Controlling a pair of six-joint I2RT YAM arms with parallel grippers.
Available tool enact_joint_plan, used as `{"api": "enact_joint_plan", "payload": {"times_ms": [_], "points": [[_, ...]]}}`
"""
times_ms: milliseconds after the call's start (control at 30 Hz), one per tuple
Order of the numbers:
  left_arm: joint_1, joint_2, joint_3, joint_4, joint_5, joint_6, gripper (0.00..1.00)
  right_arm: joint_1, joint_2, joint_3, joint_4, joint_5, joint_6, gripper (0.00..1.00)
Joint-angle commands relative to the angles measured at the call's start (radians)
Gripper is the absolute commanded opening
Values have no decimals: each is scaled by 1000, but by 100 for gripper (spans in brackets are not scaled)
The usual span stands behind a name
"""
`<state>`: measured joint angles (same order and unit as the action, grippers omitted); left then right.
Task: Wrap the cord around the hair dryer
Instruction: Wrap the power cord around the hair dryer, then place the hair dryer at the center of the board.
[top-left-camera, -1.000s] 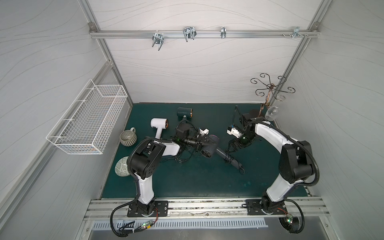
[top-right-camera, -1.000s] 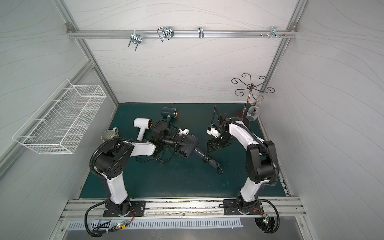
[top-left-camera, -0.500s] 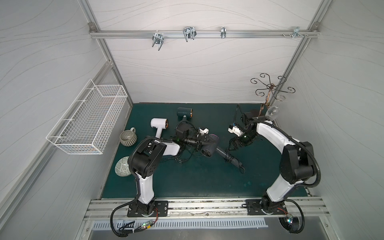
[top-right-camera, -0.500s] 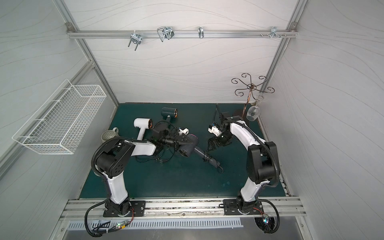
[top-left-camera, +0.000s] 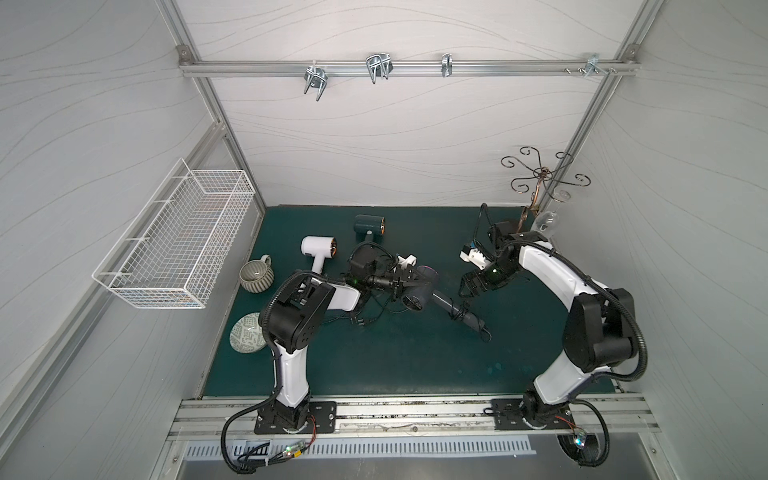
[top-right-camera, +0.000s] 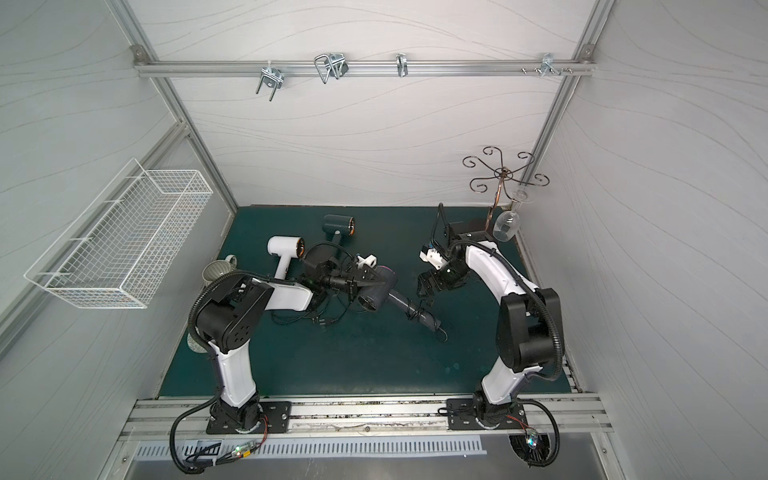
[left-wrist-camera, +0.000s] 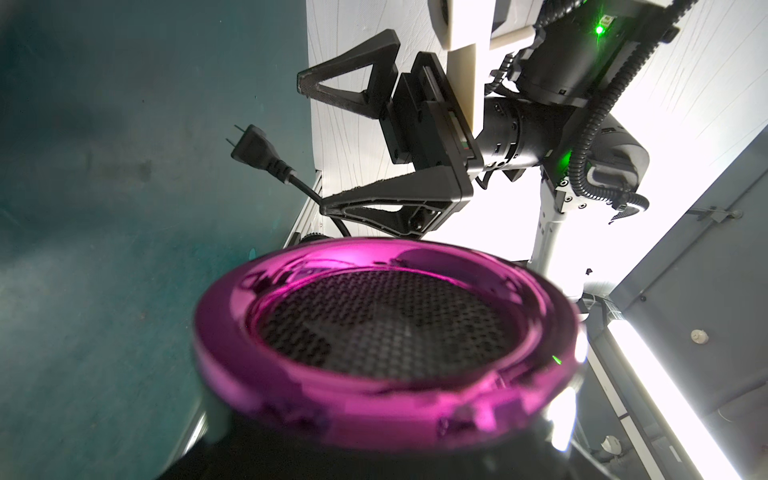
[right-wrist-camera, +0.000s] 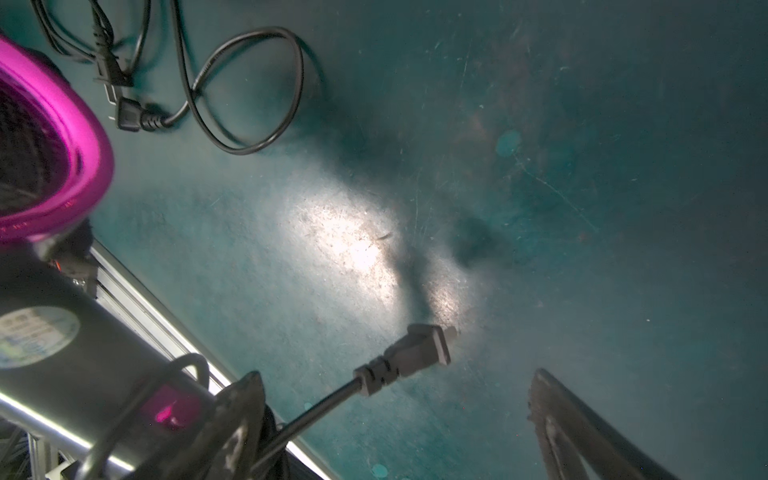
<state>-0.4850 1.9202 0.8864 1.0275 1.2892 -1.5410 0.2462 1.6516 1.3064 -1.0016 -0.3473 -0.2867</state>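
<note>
- Top views: grips hair dryer (top-left-camera: 424, 293) by its head w/ left tool (top-left-camera: 409, 284), clamped across the barrel. Looks raised off table (top-left-camera: 415, 365), can't confirm.
- Long axis of handle (top-left-camera: 453, 309): from the held head out toward front-right, i.e. toward the right arm's side.
- Cord (top-left-camera: 460, 312) in a few turns round the handle's mid part.
- Right tool (top-left-camera: 468, 287): spread wide, empty, just beside those turns on the back-wall side. Far nearer the cord's free end than the left tool.
- Left wrist: lower middle of the frame filled w/ magenta rear ring (left-wrist-camera: 232, 332) and mesh. Beyond it, right tool (left-wrist-camera: 313, 143) w/ fingers (left-wrist-camera: 374, 203) wide apart. Plug (left-wrist-camera: 255, 151) juts free just ahead of the tips, touching neither.
- Right wrist: plug (right-wrist-camera: 411, 353) btwn the lines of the two fingers and ahead of them, prongs pointing away. Stub of cord leads back to the turns on the handle (right-wrist-camera: 104, 374).
- Coming move prob. turns on that: plug dead ahead on the tool's own axis, so needs only a short advance before closing.
- Writing: round sticker (right-wrist-camera: 37, 336) on the handle, print too blurred to read. Faint marks on the ring, unreadable. No brand legible anywhere.
</note>
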Motion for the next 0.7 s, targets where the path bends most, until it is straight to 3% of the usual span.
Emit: {"api": "enact_joint_plan", "payload": {"times_ms": [0, 400, 667], "points": [[9, 5, 14, 146, 10, -53, 0, -21, -51, 6, 9, -31, 16, 99], [15, 2, 26, 167, 2, -85, 0, -30, -140, 14, 37, -172, 36, 99], [20, -12, 32, 114, 2, -56, 0, 20, -220, -71, 38, -240, -26, 99]]}}
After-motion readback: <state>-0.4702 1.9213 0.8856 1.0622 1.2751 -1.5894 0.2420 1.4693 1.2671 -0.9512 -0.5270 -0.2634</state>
